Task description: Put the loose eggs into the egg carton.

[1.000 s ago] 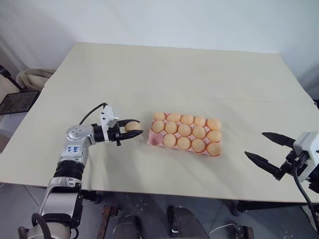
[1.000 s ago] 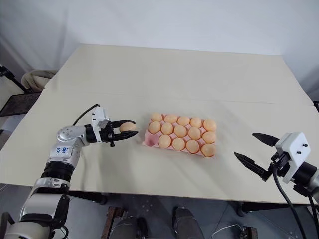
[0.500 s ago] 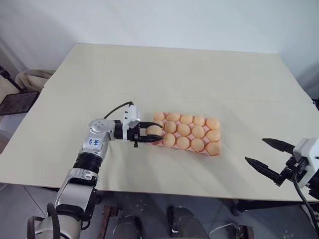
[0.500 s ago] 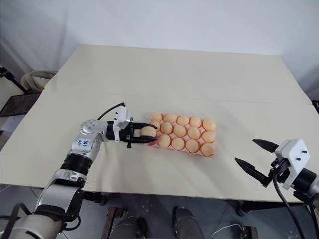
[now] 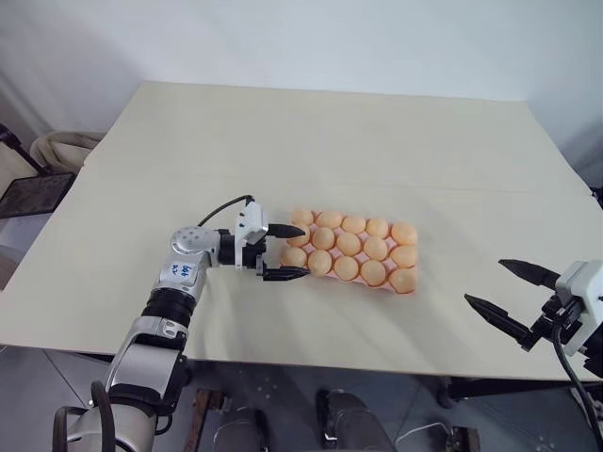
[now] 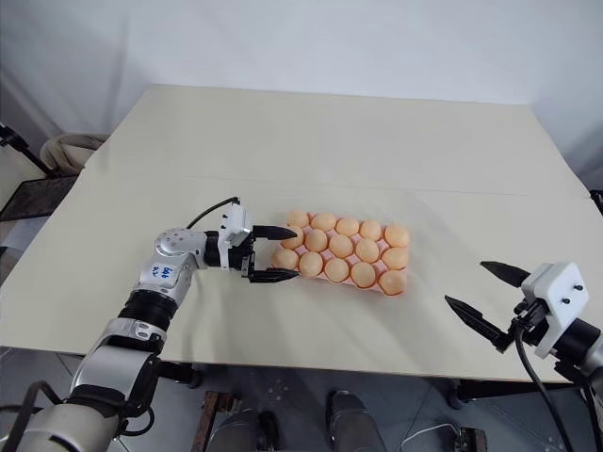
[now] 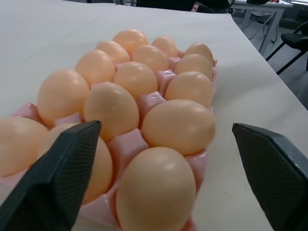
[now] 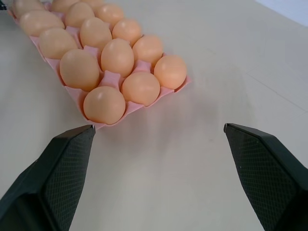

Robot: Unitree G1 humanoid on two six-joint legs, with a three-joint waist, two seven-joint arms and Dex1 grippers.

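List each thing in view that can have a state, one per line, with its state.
egg carton: flat on the table, every visible cup holding an egg.
eggs: seated in the cups.
left gripper: open, empty, fingers straddling the carton's near-left end.
right gripper: open, empty, apart from the carton.
table: bare around the carton.

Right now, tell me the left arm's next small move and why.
Probably draw the left gripper straight back from the egg carton. Its fingers stand open around the carton's near-left end, the egg between them sits in its cup, and every cup I can see looks filled, so nothing seems left to grasp.
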